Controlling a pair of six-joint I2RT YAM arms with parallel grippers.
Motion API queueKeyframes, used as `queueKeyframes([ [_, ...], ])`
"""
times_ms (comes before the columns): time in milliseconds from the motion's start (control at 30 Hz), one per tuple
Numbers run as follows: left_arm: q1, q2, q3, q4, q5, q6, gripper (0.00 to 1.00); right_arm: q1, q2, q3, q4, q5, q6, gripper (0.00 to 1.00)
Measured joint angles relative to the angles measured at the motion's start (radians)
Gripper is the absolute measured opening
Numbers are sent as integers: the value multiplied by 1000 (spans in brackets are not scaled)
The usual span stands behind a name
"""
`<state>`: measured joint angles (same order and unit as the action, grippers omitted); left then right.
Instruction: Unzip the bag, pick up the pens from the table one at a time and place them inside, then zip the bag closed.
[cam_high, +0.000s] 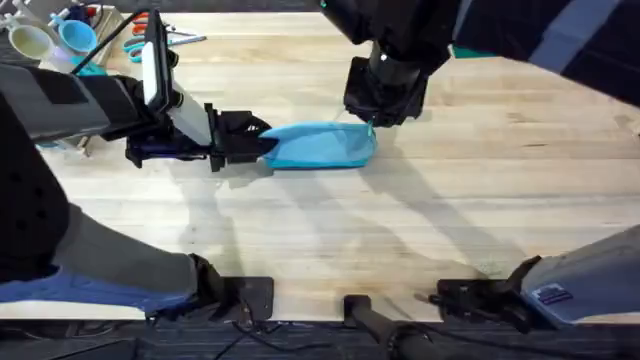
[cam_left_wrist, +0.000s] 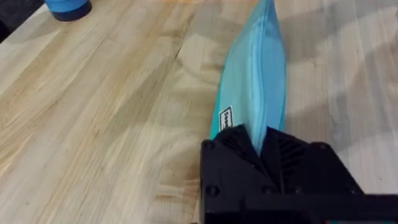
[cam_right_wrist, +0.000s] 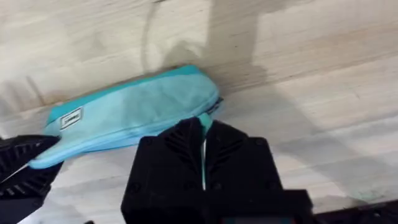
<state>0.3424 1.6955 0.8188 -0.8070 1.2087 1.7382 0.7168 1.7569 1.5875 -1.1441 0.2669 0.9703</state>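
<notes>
Overhead view: I see the bag held up off the table between my grippers, just above the middle, its long axis running from 9 o'clock to 3 o'clock.
Bag ends: the 9 o'clock end narrows into my left gripper; the rounded 3 o'clock end sits under my right gripper.
Left gripper: its black fingers are closed tight on the bag's narrow end, with fabric bunched between them in the left wrist view.
Right gripper: in the right wrist view its fingers are pressed nearly together on a thin teal tab at the bag's rounded end; I take it for the zipper pull but cannot be sure.
Zipper: a seam runs along the bag's length; I cannot tell whether it is open or shut.
Label: a small white tag near the left-gripper end, print unreadable.
Clutter at 10 o'clock: cups and orange-handled scissors, partly cut off by the frame edge.
</notes>
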Motion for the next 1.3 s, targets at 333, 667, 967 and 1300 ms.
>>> queueKeyframes([
  [333, -18, 0, -1, -1, 8, 0, 44, -73, 0, 0, -34, -44, 0, 31],
  [667, -19, 0, -1, -5, 10, 0, 44, -149, -6, -154, 46, -71, 22, 31],
  [967, -21, 0, -6, -8, 11, 0, 44, -173, -48, -314, 169, -95, 102, 31],
  [1300, -21, 0, -7, -6, 10, 0, 44, -179, -49, -287, 158, -97, 62, 51],
])
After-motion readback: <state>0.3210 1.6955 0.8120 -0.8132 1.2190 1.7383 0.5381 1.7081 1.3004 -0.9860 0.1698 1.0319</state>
